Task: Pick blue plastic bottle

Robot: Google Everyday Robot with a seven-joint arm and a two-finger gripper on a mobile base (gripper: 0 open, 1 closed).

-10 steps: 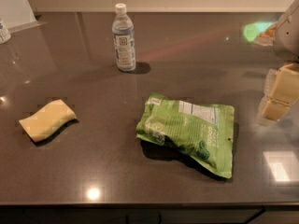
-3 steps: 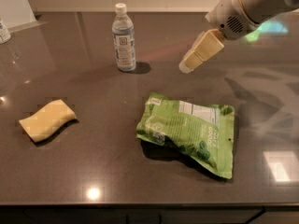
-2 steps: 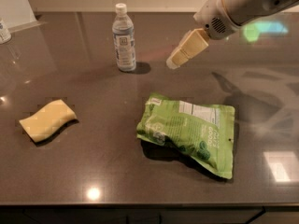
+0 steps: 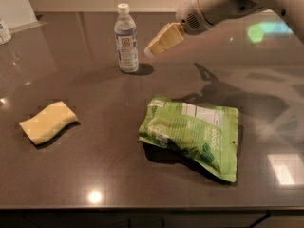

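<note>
My end effector (image 4: 152, 49) hovers just right, in view, of the upright blue plastic bottle (image 4: 126, 42); it is open and empty.

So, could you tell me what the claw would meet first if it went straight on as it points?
Most likely the blue plastic bottle: the claw hangs beside it above the counter, pointing toward its lower half. Depth is unclear, so it might slip past.
</note>
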